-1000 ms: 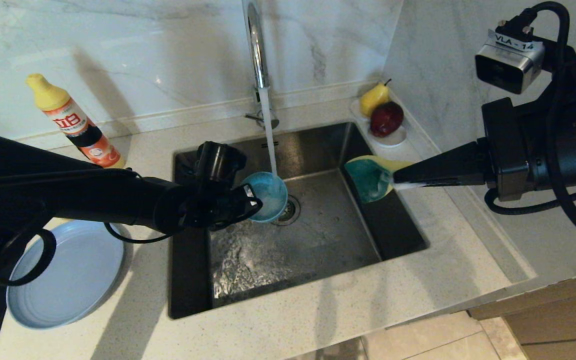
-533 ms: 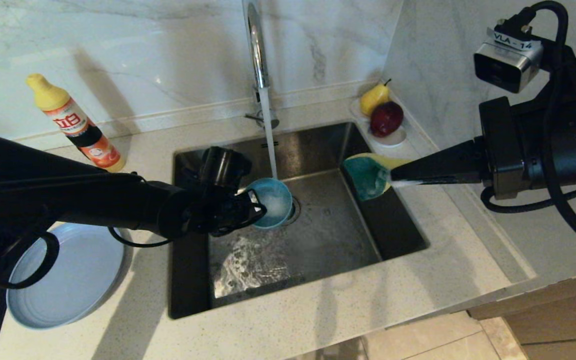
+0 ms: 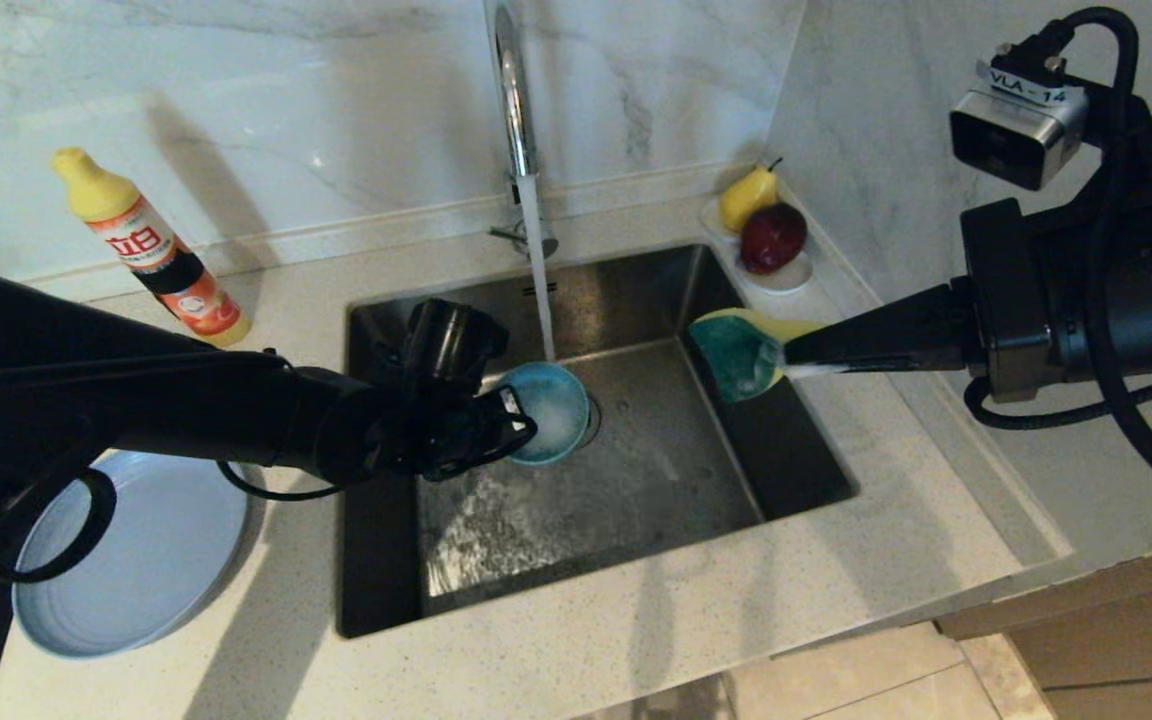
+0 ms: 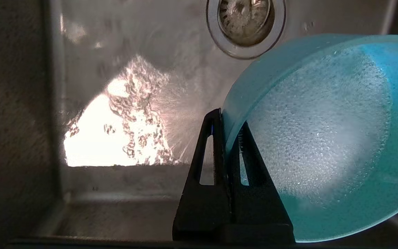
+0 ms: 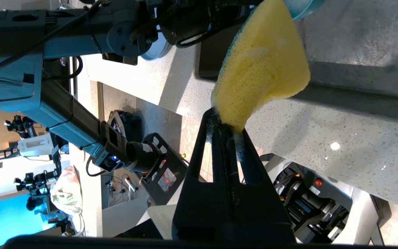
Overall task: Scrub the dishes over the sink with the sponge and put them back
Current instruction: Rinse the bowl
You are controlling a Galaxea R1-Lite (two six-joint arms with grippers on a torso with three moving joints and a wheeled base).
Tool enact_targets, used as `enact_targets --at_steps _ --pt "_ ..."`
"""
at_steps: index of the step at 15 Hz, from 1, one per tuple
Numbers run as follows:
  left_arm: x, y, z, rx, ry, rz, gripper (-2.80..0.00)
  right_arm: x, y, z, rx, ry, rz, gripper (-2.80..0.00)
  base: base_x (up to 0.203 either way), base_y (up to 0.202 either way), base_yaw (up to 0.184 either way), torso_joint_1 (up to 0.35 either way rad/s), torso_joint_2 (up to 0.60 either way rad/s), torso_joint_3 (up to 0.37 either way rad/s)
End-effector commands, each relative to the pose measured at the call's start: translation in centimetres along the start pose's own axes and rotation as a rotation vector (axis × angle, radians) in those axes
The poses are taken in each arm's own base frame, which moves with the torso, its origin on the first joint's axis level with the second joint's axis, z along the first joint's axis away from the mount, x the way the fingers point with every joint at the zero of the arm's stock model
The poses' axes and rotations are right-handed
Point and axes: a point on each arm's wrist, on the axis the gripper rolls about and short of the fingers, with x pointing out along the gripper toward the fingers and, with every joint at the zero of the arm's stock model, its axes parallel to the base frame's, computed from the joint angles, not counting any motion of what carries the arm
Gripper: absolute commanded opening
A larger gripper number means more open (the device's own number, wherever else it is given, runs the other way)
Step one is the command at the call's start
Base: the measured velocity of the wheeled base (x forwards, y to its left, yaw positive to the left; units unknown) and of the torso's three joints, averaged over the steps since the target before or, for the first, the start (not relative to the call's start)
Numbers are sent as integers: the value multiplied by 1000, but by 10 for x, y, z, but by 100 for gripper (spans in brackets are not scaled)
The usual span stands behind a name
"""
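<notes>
Over the steel sink [image 3: 636, 500], we see the left gripper [image 4: 227, 121] clamping the foamy teal-blue bowl [image 3: 548, 425]; the right gripper [image 5: 227, 126] pinches the yellow-green sponge [image 3: 741, 350].

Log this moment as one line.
left tool: grips teal bowl under tap stream | right tool: holds sponge beside | sink: wet

speckled counter [image 3: 636, 620] bears grey-blue plate [image 3: 136, 560], soap bottle [image 3: 151, 250], fruit dish [image 3: 781, 275].

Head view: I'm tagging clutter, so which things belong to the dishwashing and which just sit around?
In use: teal bowl in left gripper, sponge in right gripper, sink, running tap, grey-blue plate.
Lying about: detergent bottle, pear, apple.
</notes>
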Motion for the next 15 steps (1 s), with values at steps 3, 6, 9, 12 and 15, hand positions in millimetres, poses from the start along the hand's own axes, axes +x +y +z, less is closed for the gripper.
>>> enact_targets --at_steps 3,6,9,12,15 --pt "-9 2 1 3 3 6 -280 0 1 1 -2 -7 7 -280 0 0 0 0 0 0" --pt "-6 1 2 3 -2 5 -280 -1 1 1 -5 -12 11 -280 0 0 0 0 0 0" --pt "2 -2 2 3 -5 9 -280 -2 2 1 -6 -16 10 -280 0 0 0 0 0 0" --pt "10 -1 -2 4 2 21 -280 -2 1 1 -5 -14 10 -280 0 0 0 0 0 0" --pt "13 0 -4 5 -8 38 -280 -1 1 1 -5 -11 10 -280 0 0 0 0 0 0"
